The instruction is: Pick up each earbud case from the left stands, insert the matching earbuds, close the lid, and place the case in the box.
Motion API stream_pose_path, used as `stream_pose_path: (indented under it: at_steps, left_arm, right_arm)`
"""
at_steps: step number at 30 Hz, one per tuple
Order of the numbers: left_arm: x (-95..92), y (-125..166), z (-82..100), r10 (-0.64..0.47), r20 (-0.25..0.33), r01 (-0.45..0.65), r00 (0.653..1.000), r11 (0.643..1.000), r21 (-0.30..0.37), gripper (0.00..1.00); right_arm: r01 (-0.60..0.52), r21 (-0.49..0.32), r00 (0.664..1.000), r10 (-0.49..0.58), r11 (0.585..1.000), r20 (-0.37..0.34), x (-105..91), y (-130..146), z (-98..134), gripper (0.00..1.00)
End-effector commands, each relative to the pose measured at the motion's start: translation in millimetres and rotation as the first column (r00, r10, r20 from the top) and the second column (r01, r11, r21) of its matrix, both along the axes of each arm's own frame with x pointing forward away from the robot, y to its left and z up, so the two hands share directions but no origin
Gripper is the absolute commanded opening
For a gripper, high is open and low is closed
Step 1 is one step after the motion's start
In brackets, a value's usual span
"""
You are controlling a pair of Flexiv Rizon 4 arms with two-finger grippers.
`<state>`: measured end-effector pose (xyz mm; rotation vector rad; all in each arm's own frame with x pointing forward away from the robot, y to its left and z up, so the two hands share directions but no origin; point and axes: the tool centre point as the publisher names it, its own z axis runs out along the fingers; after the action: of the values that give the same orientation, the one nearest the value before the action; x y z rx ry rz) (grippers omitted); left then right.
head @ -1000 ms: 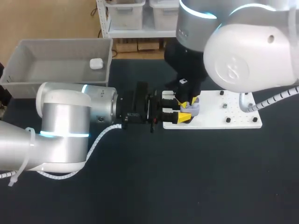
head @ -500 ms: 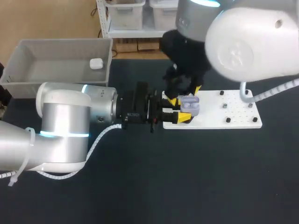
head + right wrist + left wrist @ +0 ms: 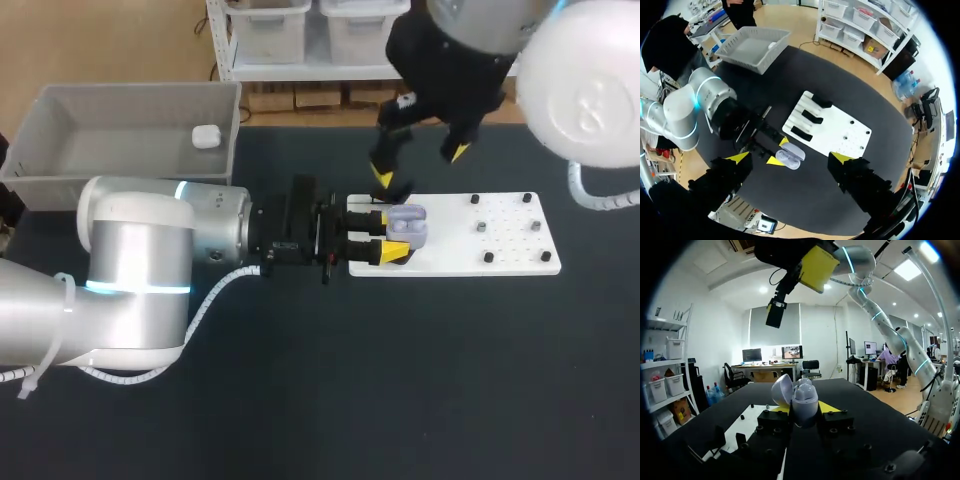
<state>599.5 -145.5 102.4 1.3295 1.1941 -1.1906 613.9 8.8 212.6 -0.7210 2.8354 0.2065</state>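
In the head view, the left gripper (image 3: 392, 243) clamps the lavender earbud case (image 3: 407, 225), lid open, over the white stand board (image 3: 505, 235). The right gripper (image 3: 420, 165) hangs above the board with its fingers spread wide and empty. A white case (image 3: 206, 136) lies in the grey box (image 3: 100, 125). A small label on the left wrist is too small to read.

In the left wrist view, the yellow tips press the case from both sides.

In the right wrist view, the wide-open fingers frame the case below.

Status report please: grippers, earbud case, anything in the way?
Left gripper shut on purple earbud case, lid open, over white board. Right gripper open, empty, above it. Path to box looks clear.
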Motion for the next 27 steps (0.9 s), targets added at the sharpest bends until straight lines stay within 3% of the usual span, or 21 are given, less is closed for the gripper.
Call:
stream_pose_path:
  at_steps: [1, 12, 22, 27]
  left_arm:
    - [-1.0, 0, -0.5, 0.006, 0.003, -0.006, 1.000, 1.000, -0.003, 0.00]
    - [-1.0, 0, -0.5, 0.006, 0.003, -0.006, 1.000, 1.000, -0.003, 0.00]
    - [-1.0, 0, -0.5, 0.006, 0.003, -0.006, 1.000, 1.000, -0.003, 0.00]
    - [-1.0, 0, -0.5, 0.006, 0.003, -0.006, 1.000, 1.000, -0.003, 0.00]
  right_arm:
    - [0.013, 0.028, 0.998, -0.015, 1.000, 0.059, -2.7, -7, 9, 1.00]
    - [0.034, 0.031, 0.995, -0.036, 0.999, 0.095, 6.0, -11, 21, 1.00]
    - [0.114, 0.051, 0.985, -0.119, 0.992, 0.121, 12.9, -19, 19, 1.00]
    - [0.156, 0.020, 0.980, -0.157, 0.988, 0.123, 18.6, -21, 9, 1.00]
